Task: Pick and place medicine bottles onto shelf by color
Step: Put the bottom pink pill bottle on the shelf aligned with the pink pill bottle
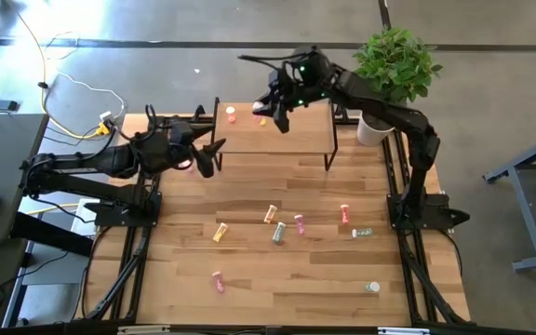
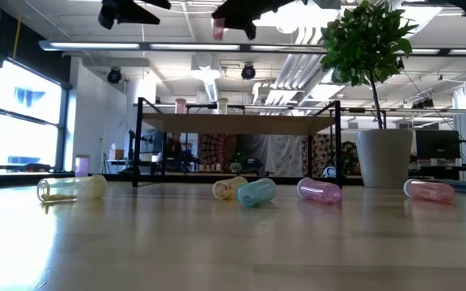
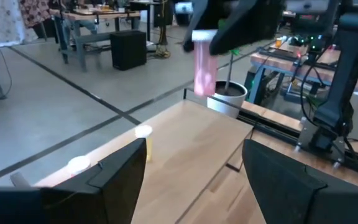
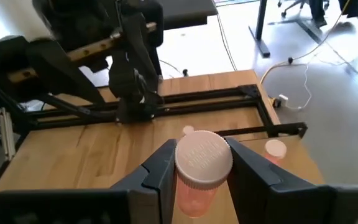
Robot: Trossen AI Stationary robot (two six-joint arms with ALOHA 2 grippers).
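Shelf [image 1: 291,130] sits at twelve o'clock on your table [image 1: 249,270]. Your right gripper [image 1: 279,119] hangs above it, clenched on a pink bottle [image 4: 194,186] with a white cap. Your left gripper [image 1: 214,156], fingers spread and empty, waits just off the shelf's nine o'clock edge. Eight loose bottles [image 1: 298,225] lie around the table's centre and toward six o'clock.

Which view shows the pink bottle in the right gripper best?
Left wrist view: the pink bottle hangs side-on, white cap up, above the shelf. The right wrist view shows mostly its cap between the fingers. In the low view it is small at the top edge; in the high view only a bit of it shows at the right gripper's fingertips.
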